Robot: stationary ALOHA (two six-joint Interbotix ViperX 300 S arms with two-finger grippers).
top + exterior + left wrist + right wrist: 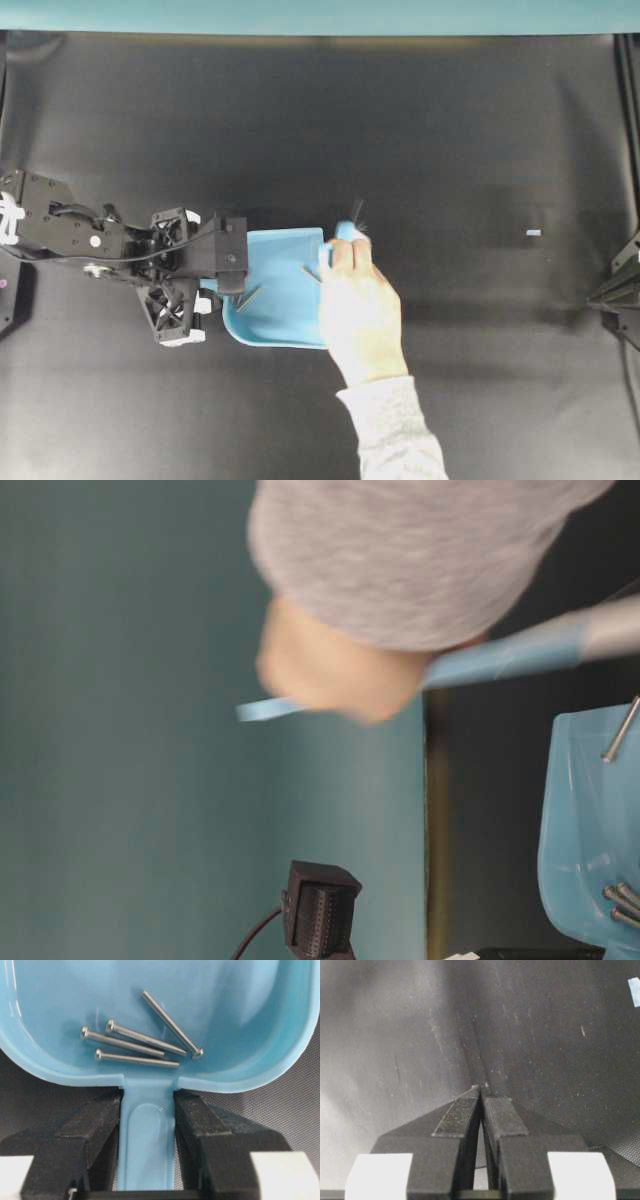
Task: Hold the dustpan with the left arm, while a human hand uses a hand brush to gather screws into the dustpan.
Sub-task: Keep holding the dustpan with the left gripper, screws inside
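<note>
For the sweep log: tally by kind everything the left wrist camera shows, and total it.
Screws: 4, lying in the dustpan
Dustpan: 1
Left gripper: 1, closed on the dustpan's handle
Total: 6

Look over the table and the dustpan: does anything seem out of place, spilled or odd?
One thing: a tiny pale blue fleck lies alone on the black mat, far right of the dustpan. Otherwise fine: the screws lie inside the pan, whose handle sits squarely in the left gripper.
</note>
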